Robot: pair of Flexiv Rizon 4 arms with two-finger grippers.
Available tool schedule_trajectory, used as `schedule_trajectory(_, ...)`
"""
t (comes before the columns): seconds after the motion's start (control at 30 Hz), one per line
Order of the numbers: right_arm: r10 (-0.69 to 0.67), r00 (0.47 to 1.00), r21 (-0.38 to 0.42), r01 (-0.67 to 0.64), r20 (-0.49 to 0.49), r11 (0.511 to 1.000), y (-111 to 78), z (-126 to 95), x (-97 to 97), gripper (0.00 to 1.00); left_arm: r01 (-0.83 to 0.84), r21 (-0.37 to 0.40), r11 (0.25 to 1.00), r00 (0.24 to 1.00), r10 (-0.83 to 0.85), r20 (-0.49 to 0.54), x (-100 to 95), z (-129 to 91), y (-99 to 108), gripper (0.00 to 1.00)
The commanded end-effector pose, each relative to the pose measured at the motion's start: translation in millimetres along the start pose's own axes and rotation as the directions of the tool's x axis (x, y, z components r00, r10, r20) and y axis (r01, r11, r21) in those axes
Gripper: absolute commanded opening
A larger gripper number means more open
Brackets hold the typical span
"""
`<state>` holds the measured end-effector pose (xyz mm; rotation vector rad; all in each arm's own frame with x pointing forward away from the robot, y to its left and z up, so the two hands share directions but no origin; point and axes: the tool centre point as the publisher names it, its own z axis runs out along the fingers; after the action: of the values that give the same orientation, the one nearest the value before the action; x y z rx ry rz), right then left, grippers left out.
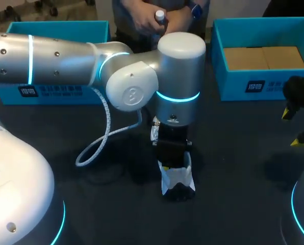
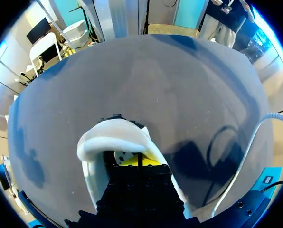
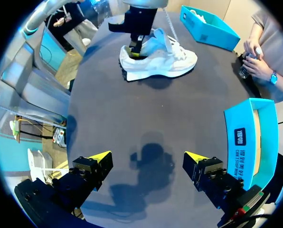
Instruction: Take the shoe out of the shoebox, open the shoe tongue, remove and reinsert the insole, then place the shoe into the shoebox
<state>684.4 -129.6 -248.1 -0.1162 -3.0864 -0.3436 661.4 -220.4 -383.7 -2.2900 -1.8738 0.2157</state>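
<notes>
Left tool [image 2: 139,161] sits inside the collar of the white sneaker [image 3: 160,64], grip impossible to tell. Right tool [image 3: 147,157], released, hangs well apart; left's nearer.

Head: I look down on the table [image 1: 244,158] from above-behind, far | left wrist: close, straight down into the shoe [image 2: 114,138] | right wrist: across table, farther; shoe shared.

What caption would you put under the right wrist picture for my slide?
Left gripper inside the white shoe; open right gripper hovers over the table.
</notes>
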Motion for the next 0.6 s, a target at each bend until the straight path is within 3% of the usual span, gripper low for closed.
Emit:
schedule_trajectory(0.03, 0.001, 1.000, 0.003, -0.001, 0.002, 1.000, 0.1, 0.7, 0.7, 1.00, 0.026, -0.025, 0.999, 0.999, -0.026, -0.024, -10.2, 27.3, 8.4, 0.00)
schedule_trajectory(0.27, 0.001, 1.000, 0.003, -0.001, 0.002, 1.000, 0.1, 0.7, 0.7, 1.00, 0.089, -0.039, 0.995, 0.996, -0.090, -0.006, -3.7, 27.1, 23.0, 0.00)
schedule_trajectory(0.47, 0.001, 1.000, 0.003, -0.001, 0.002, 1.000, 0.1, 0.7, 0.7, 1.00, 0.074, -0.071, 0.995, 0.995, -0.069, 0.074, -3.0, 0.7, 8.6, 0.00)
schedule_trajectory(0.6, 0.001, 1.000, 0.003, -0.001, 0.002, 1.000, 0.1, 0.7, 0.7, 1.00, 0.063, -0.085, 0.994, 0.991, -0.052, 0.127, -9.5, -4.3, -0.5, 0.00)
